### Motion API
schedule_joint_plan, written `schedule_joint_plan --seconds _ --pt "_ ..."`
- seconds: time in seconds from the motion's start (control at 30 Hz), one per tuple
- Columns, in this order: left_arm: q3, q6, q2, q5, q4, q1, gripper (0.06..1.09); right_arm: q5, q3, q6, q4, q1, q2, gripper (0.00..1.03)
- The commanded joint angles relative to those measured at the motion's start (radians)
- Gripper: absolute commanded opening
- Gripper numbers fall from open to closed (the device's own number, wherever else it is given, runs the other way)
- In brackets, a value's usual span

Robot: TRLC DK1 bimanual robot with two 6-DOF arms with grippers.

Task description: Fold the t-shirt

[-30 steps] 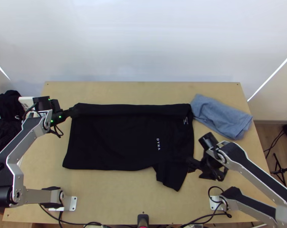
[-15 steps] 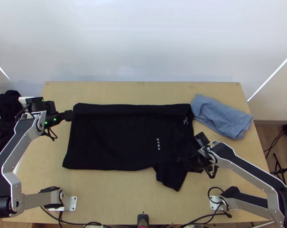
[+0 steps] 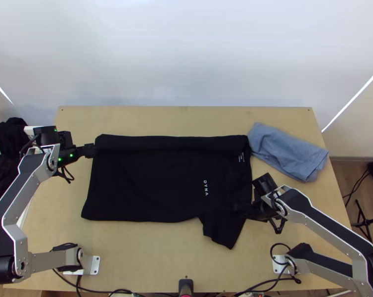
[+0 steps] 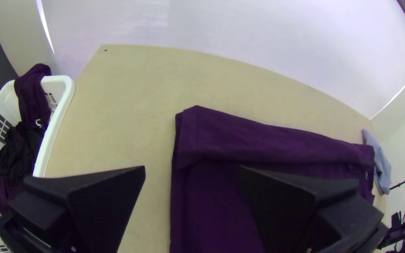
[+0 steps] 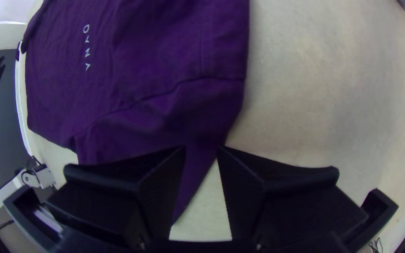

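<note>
The black t-shirt (image 3: 157,183) lies spread on the table, its far side folded over in a long strip and one sleeve (image 3: 223,228) sticking out toward the near edge. At the shirt's far left corner is my left gripper (image 3: 91,150); in the left wrist view the left gripper (image 4: 192,171) stands open above the shirt's edge, with nothing held. My right gripper (image 3: 242,210) is over the base of the near sleeve. In the right wrist view my right gripper (image 5: 201,150) stands partly open above the sleeve (image 5: 165,117), with no cloth visibly pinched.
A folded grey-blue cloth (image 3: 287,151) lies at the table's far right, touching the shirt's corner. Beyond the table's left edge a white basket (image 4: 57,117) holds dark clothes. Bare wood (image 3: 152,252) lies along the near side.
The left gripper has shifted slightly left and its fingers have stayed open. My right gripper moved left over the sleeve's base, then back a little to the right.
</note>
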State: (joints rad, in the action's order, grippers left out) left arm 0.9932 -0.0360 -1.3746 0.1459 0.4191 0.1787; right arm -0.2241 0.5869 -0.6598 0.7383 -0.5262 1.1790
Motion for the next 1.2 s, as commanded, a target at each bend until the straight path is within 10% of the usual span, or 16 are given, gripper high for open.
schedule_joint_plan --seconds 0.0,0.57,0.73,0.8,1.17 --pt "0.005 0.001 0.000 0.000 0.004 -0.001 1.02 0.057 -0.007 0.005 0.030 -0.017 -0.039 0.35" --pt "-0.002 0.053 0.003 0.000 0.055 0.010 1.02 0.066 -0.032 -0.055 -0.047 -0.107 0.036 0.34" --pt "-0.007 0.128 0.008 -0.002 0.096 0.047 1.02 0.066 -0.035 -0.070 -0.109 -0.153 0.057 0.18" --pt "-0.022 0.176 0.012 -0.002 0.109 0.064 1.02 0.069 -0.036 -0.067 -0.122 -0.155 0.053 0.04" --pt "-0.114 0.656 0.115 0.092 0.592 0.143 1.02 0.069 -0.058 -0.047 -0.122 -0.141 0.005 0.03"
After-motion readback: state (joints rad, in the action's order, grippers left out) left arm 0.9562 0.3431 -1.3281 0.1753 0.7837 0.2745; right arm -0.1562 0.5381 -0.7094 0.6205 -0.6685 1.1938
